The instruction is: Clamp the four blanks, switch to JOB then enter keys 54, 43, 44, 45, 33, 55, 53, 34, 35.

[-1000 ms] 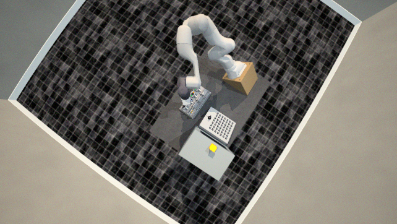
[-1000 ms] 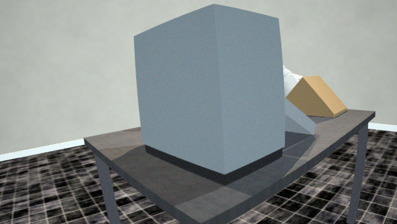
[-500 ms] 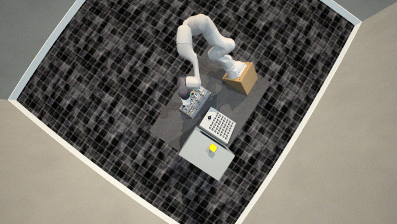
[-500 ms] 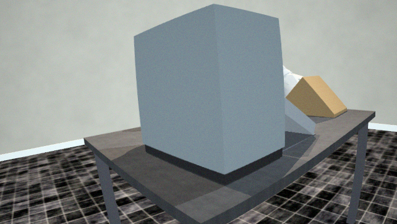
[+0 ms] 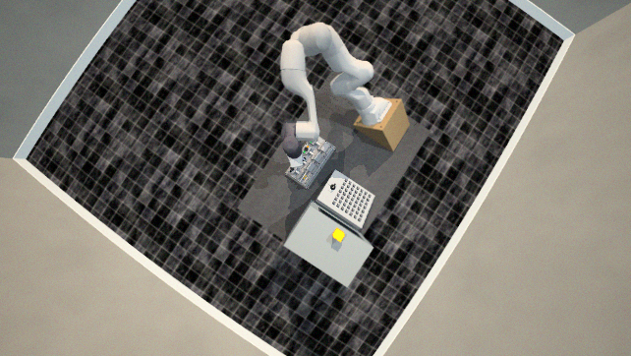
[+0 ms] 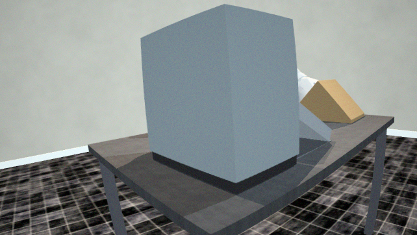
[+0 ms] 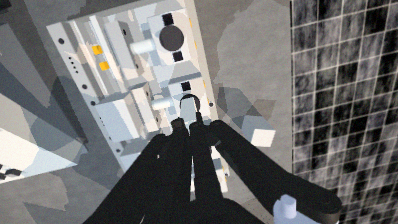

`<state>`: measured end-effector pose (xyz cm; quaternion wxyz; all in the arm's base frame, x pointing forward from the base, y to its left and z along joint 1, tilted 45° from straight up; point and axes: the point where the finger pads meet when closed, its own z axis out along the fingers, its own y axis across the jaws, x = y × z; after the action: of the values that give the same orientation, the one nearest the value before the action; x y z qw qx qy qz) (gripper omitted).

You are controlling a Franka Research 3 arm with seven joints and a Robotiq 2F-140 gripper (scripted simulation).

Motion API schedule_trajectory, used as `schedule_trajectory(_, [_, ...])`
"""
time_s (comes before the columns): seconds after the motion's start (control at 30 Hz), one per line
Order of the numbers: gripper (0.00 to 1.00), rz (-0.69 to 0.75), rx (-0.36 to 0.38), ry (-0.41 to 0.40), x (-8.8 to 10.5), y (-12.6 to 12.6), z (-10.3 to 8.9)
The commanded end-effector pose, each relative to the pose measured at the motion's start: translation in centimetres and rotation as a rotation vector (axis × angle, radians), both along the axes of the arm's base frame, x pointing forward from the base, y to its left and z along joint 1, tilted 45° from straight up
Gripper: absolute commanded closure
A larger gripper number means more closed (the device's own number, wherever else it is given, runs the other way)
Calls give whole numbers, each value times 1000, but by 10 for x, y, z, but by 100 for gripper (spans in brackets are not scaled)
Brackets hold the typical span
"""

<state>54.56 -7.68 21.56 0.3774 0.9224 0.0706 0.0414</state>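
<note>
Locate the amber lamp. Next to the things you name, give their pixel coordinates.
In the top view, the amber lamp (image 5: 338,235) sits lit on top of the grey cabinet (image 5: 315,236) (image 6: 188,97), beyond the key panel (image 5: 324,198).

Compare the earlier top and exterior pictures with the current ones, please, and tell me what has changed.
Nothing visibly changed. The arm keeps its pose with the gripper over the vise fixture, and the key panel, the cabinet and its lit amber lamp stayed as they were.
</note>
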Motion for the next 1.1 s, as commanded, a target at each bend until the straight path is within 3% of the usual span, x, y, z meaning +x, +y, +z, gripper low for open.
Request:
schedule_trajectory(0.0, [100,-2,0,-3,0,-1,-1])
schedule_trajectory(1.07, [100,-2,0,-3,2,-11,-11])
